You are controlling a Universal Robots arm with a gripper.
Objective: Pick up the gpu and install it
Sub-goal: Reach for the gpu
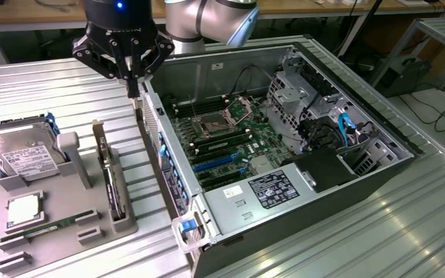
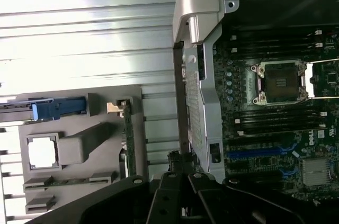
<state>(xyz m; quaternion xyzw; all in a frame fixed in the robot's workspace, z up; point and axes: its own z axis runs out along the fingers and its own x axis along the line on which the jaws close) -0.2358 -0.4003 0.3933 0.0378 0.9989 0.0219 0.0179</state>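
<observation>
**Exterior view.** The gripper (image 1: 134,92) is hovering with its fingers drawn together and nothing between them. It is hanging over the side wall of the open computer case (image 1: 154,124). The gpu (image 1: 113,182) is standing on edge in the grey holder (image 1: 68,234). It is sitting below the gripper, to the side away from the case and well apart from the fingers. Its silver bracket end is pointing toward the gripper.

**Wrist view.** The gripper (image 2: 176,163) is sitting just over the case wall. The gpu (image 2: 127,134) is showing as a thin edge in the holder beside that wall. The blue slots (image 2: 259,152) on the motherboard are lying on the gripper's other side.

**Step in hand (judged): the approach to the card.**
- The fingers are calling for opening before any descent.
- The closing direction is best set across the card's thin section.
- The grip is best placed on the upper edge, clear of the fan.
- The descent is best kept vertical, since the case wall is standing close beside the holder.
</observation>
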